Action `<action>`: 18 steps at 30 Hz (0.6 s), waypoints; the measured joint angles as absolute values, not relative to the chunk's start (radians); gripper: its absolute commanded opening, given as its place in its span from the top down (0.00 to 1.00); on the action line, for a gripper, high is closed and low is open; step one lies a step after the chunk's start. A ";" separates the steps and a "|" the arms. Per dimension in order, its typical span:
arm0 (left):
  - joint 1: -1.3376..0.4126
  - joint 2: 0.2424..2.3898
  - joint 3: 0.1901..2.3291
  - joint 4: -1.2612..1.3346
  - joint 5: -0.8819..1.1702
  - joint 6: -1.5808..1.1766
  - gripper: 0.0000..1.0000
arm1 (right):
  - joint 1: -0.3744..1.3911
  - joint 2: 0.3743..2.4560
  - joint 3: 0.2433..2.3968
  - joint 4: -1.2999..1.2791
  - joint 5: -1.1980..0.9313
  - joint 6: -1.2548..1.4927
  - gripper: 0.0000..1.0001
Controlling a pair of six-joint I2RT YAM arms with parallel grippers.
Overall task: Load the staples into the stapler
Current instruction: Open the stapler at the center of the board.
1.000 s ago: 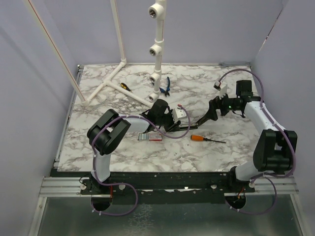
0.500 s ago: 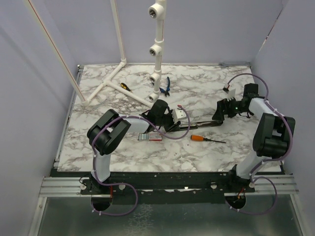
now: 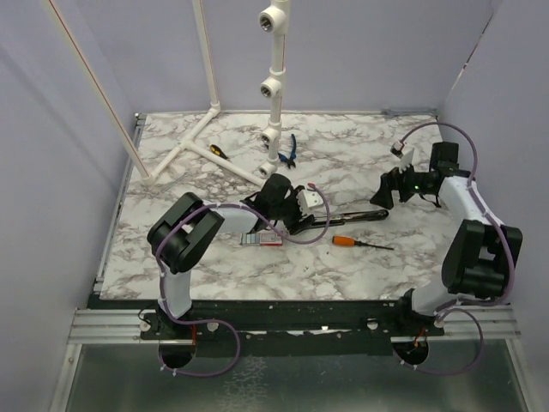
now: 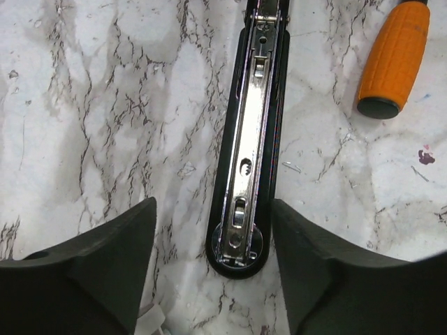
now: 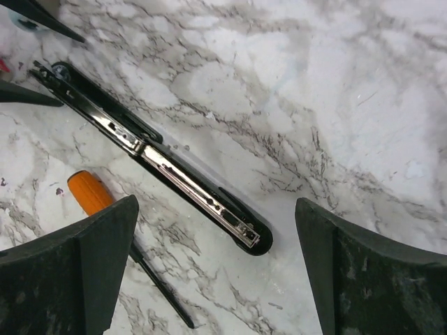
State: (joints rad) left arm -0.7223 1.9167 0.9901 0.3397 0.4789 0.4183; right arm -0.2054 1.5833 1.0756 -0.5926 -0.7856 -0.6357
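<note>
The stapler [image 3: 347, 217] is laid open on the tabletop [image 3: 214, 275]; the left claw [image 4: 213, 204] and right claw [image 5: 216, 202] are spread, empty; the staples [image 3: 260, 239] should be fetched next.

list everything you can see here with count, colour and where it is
slim black hinged stapler: one, black with silvery metal channel, opened flat mid-table
small flat staple box: one, white and red, beside the stapler's left-arm end
orange-handled screwdriver: one, orange handle, dark shaft, just nearer than the stapler
blue-handled pliers: one, blue, far centre
small yellow-and-black tool: one, beside the pipes
white plastic pipe frame: one, white, far left and centre
marble-patterned table: one, white, grey veins
left gripper: black, open, fingers either side of one stapler end
right gripper: black, open, above the other end
</note>
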 measured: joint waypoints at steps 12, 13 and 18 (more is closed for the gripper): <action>-0.715 1.641 0.895 0.265 0.431 0.493 0.15 | -0.001 1.285 0.997 -0.485 -0.739 -0.624 0.00; -0.713 1.599 0.881 0.252 0.418 0.497 0.14 | 0.001 1.270 0.999 -0.484 -0.730 -0.620 0.00; -0.678 1.430 0.794 0.222 0.331 0.502 0.01 | -0.001 1.158 0.998 -0.425 -0.640 -0.542 0.00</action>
State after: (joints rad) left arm -0.6777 1.4300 0.7944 0.2222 0.3309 0.5018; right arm -0.0006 1.1576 0.9977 -0.4252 -0.6395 -0.5419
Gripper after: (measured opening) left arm 0.956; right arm 0.998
